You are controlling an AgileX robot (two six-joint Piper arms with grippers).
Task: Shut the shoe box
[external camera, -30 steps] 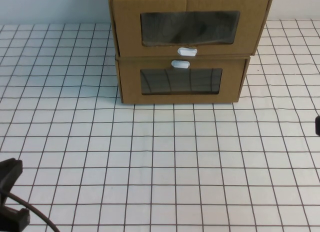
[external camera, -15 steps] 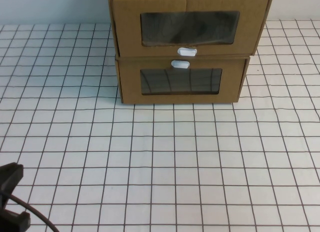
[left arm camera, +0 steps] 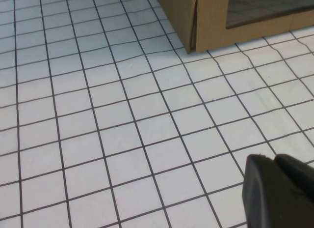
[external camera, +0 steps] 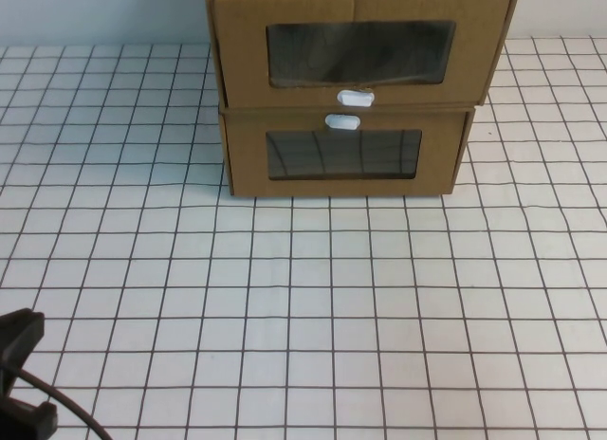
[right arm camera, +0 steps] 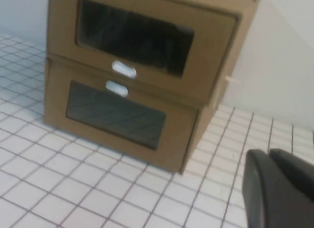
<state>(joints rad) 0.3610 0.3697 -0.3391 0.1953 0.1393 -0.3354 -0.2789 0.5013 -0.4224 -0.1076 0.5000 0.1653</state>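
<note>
Two brown cardboard boxes are stacked at the table's far middle. The upper one is the shoe box [external camera: 356, 46], with its white pull tab [external camera: 356, 98] below its window. Its drawer front looks about level with its shell. It also shows in the right wrist view [right arm camera: 147, 46]. The lower box [external camera: 346, 155] has its tab above its window. My left gripper [left arm camera: 274, 157] is shut and empty, well above the tiles at the near left [external camera: 19, 336], far from the boxes. My right gripper [right arm camera: 268, 153] is shut and empty, away to the boxes' right and out of the high view.
The table [external camera: 332, 298] is white with a black grid. A pale wall [external camera: 95, 13] stands behind the boxes. A black cable [external camera: 66, 407] runs from my left arm at the near left corner. The lower box's corner shows in the left wrist view [left arm camera: 196, 21].
The dark tip of my right arm at the right edge of the high view has drawn out of sight. My left gripper has hardly moved. The boxes have not moved.
</note>
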